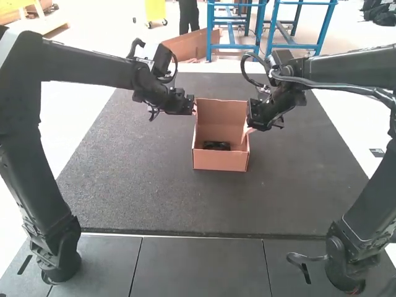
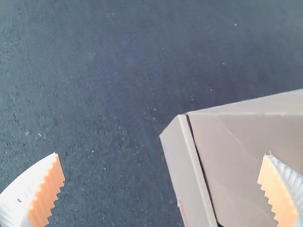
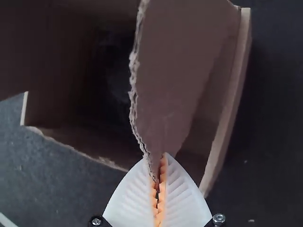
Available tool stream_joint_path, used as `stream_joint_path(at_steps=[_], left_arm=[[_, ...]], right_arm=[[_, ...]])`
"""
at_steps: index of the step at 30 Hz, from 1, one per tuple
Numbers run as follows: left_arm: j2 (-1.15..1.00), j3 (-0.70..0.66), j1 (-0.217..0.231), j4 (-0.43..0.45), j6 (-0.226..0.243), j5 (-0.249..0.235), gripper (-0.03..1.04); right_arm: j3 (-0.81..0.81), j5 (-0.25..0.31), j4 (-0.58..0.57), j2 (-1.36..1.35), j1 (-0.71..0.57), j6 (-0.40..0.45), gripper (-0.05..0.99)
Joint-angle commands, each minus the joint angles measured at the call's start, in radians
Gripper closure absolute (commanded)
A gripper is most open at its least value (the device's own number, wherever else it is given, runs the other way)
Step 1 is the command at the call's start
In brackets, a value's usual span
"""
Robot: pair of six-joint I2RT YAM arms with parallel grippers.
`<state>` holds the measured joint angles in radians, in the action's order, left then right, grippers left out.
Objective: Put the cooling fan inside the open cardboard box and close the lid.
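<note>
A brown cardboard box (image 1: 221,154) stands open in the middle of the dark mat, its lid (image 1: 221,115) raised at the back. The black cooling fan (image 1: 216,146) lies inside on the box floor. My right gripper (image 1: 252,125) is at the box's right side, shut on the edge of the right side flap (image 3: 182,80); the white ribbed fingers (image 3: 177,189) pinch the cardboard. My left gripper (image 1: 189,107) hovers at the lid's upper left corner (image 2: 180,124), open, its orange pads (image 2: 45,189) wide apart with the corner between them, not touching.
The dark mat (image 1: 124,167) surrounds the box with free room on all sides. Both arms reach in from the sides above the mat. Blue metal frames (image 1: 266,25) and another cardboard piece (image 1: 189,44) stand beyond the mat's far edge.
</note>
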<state>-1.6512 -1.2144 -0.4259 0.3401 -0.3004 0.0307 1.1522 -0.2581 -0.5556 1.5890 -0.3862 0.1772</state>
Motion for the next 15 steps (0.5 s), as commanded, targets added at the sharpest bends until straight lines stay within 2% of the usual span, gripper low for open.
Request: stream_joint_path(at_steps=[1, 8, 11, 12, 15], left_arm=[[0.048, 0.019, -0.011, -0.006, 0.007, 0.008, 0.04], [0.076, 0.058, -0.011, -0.004, 0.009, 0.011, 0.04], [0.091, 0.062, -0.011, 0.017, 0.009, 0.005, 0.04], [0.097, 0.061, -0.011, 0.020, 0.010, -0.008, 0.04], [0.120, 0.053, -0.007, -0.012, 0.015, -0.058, 0.04]], right_arm=[[-0.016, 0.039, -0.001, -0.040, -0.014, -0.022, 0.94], [-0.043, 0.100, -0.004, -0.040, -0.014, -0.073, 0.94], [-0.042, 0.102, -0.004, -0.040, -0.014, -0.067, 0.92], [-0.037, 0.102, -0.003, -0.040, -0.014, -0.061, 0.81], [-0.003, 0.100, -0.006, -0.050, -0.011, -0.051, 0.27]])
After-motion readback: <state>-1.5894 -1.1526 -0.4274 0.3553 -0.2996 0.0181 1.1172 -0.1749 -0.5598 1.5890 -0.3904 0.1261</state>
